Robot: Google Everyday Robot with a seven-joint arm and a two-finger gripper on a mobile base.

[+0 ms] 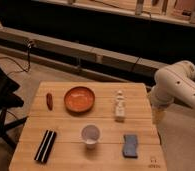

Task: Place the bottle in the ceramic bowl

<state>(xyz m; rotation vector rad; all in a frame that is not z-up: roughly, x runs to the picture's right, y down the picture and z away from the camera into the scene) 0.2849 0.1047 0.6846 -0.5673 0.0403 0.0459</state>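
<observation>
Item under task: bottle (120, 107), pale, upright on the bench (66, 162), right of centre, near the ceramic bowl (79, 99) and apart from it. The bowl is orange-red, looks empty, and sits toward the far edge. End effector (158, 114): hangs below the white arm (178, 85) at the bench's right edge, near the bottle but not touching it. You cannot tell how far open it is; the bottle is plainly not in it. Step in hand, as it appears: the approach, with the grasp not yet made. The next move calls for you to bring it left onto the bottle, close, lift clear and carry across to the bowl. Also on the bench: red oblong thing (49, 100) left of the bowl; white cup (90, 134) front centre; blue block (130, 145) to its right; black striped slab (45, 146) front left. Bench: pale wooden planks. Room: dim, with a low ledge (91, 52) behind, a cable (26, 62) on the floor and a dark chair (1, 100) at left.
</observation>
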